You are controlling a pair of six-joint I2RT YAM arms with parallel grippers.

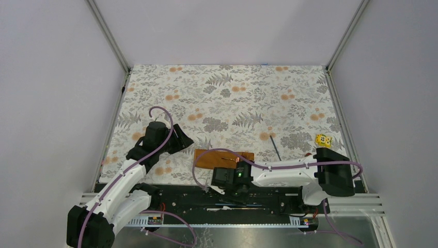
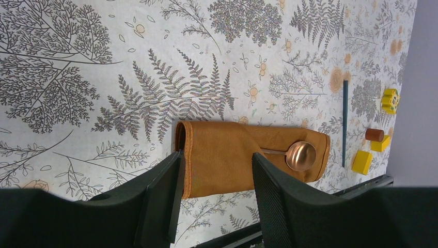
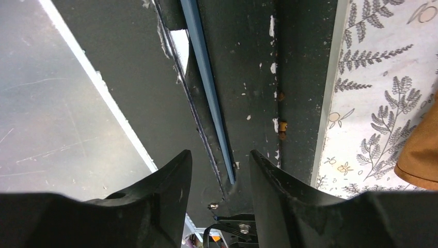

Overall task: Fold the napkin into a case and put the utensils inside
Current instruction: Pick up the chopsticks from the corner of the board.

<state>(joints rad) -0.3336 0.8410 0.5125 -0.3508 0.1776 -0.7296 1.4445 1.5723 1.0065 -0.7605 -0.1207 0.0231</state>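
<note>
Left gripper [image 2: 217,155]: jaws apart, empty, hovers just left of the case [image 2: 227,157], aimed at it. The case is a folded rust cloth strip, flat on the tablecloth [image 1: 227,98] close to the near edge, about mid-width. Soft and light, and the folds will likely shift if dragged, so pin one end and don't tug.

Spoon [image 2: 301,156]: bowl rests on the case near its right end, and the handle seems to run into the fold. Slim smooth metal, probably slippery.

Right gripper [image 3: 219,155]: jaws apart, nothing clamped, pointing down at the black rail [image 3: 248,77] beyond the near edge. A thin blue-grey rod [image 3: 206,67] lies along the rail, its tip between the fingers. Stiff, light, likely to roll. It lies flat on hard metal, so pinch across it mid-length.

Second rod [image 1: 276,148] lies on the tablecloth right of the case, apart from it. Yellow blocks [image 2: 361,161] sit near the right edge. Grey walls [image 1: 51,103] close in on three sides, so there is little elbow room.
</note>
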